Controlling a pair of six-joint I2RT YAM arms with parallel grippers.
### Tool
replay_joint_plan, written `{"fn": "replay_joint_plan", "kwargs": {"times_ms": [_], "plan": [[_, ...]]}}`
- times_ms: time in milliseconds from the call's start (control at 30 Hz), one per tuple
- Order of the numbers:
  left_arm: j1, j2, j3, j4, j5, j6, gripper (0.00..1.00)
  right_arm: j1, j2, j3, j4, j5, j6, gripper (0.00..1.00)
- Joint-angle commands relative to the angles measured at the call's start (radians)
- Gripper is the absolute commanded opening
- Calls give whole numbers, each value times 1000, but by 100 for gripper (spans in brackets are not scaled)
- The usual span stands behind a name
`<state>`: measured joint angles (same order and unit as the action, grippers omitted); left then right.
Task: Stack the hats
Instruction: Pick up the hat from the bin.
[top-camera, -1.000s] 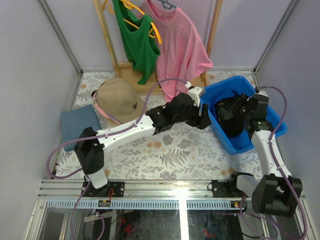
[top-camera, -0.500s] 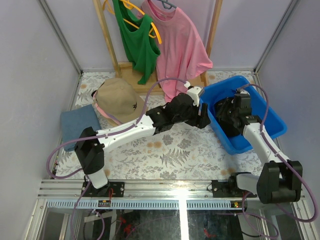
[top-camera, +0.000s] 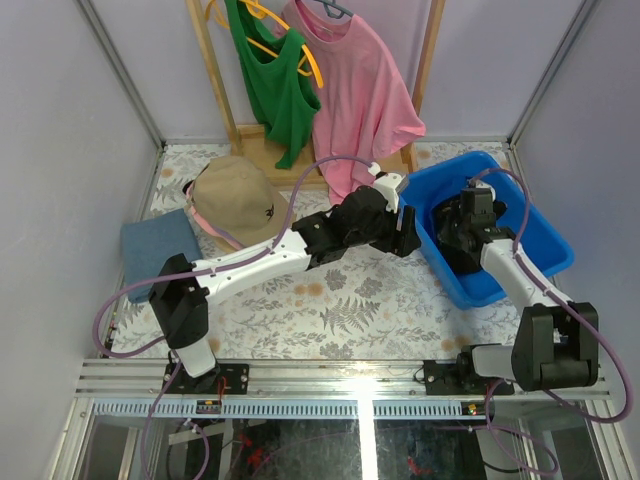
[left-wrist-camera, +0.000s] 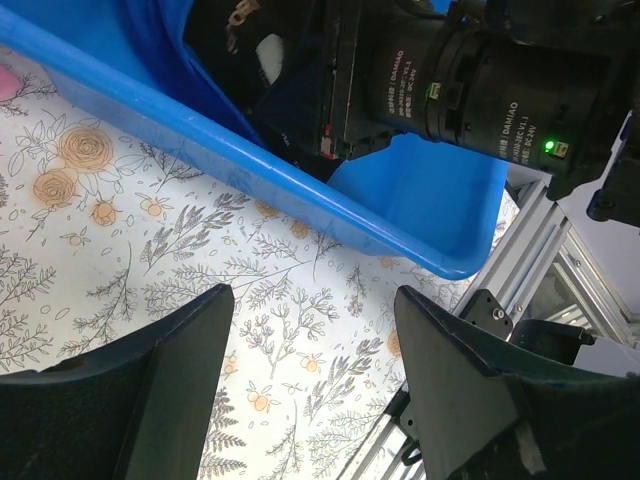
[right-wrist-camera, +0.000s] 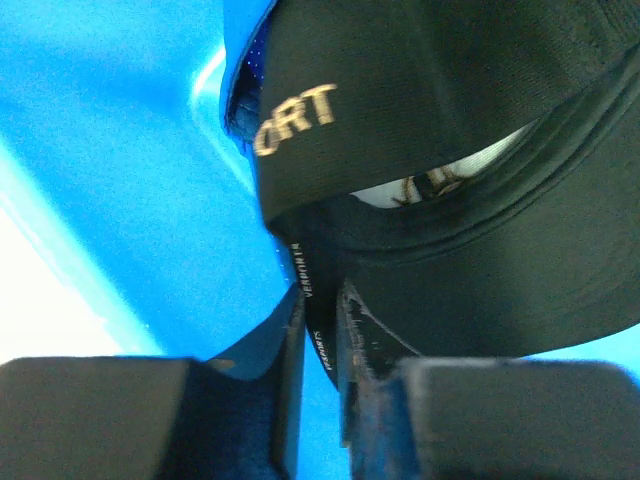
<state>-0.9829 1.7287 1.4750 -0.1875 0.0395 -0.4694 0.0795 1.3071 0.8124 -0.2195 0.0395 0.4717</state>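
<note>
Our right fingers (top-camera: 464, 218) squeeze almost closed on the black fabric cap with gold letters (right-wrist-camera: 450, 130), inside the blue plastic bin (top-camera: 545, 252) at 2 o'clock. Our left fingers (top-camera: 406, 234) gape wide (holding nothing) above the flowery desk (top-camera: 350, 300).

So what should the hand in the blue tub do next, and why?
Probably lift straight up. The right hand pinches the edge of the black cap, which lies inside the blue tub; raising it would clear the tub's wall before it is carried to the tan cap.
</note>
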Motion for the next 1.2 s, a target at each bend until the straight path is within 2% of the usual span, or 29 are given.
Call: {"fn": "replay_joint_plan", "kwargs": {"times_ms": [0,67,233,533,667,867,1033,1167], "plan": [[-8,-16,7,23,-29,9,65,8,-65,19,10,71,-9,6],[-8,-24,9,17,-34,9,65,8,-116,34,-15,95,-9,0],[-7,-52,20,0,-54,15,65,8,-235,88,-75,103,-1,0],[-6,-97,33,-36,-73,25,66,8,-354,153,-145,96,16,0],[4,-135,19,-40,-106,27,66,8,-415,238,-194,63,13,0],[54,-250,-29,-44,-154,-14,70,7,-507,334,-186,-116,59,0],[210,-427,-188,78,-20,-167,72,8,-552,370,-76,-342,179,0],[315,-545,-289,198,120,-247,74,8,-566,334,129,-542,362,0]]}}
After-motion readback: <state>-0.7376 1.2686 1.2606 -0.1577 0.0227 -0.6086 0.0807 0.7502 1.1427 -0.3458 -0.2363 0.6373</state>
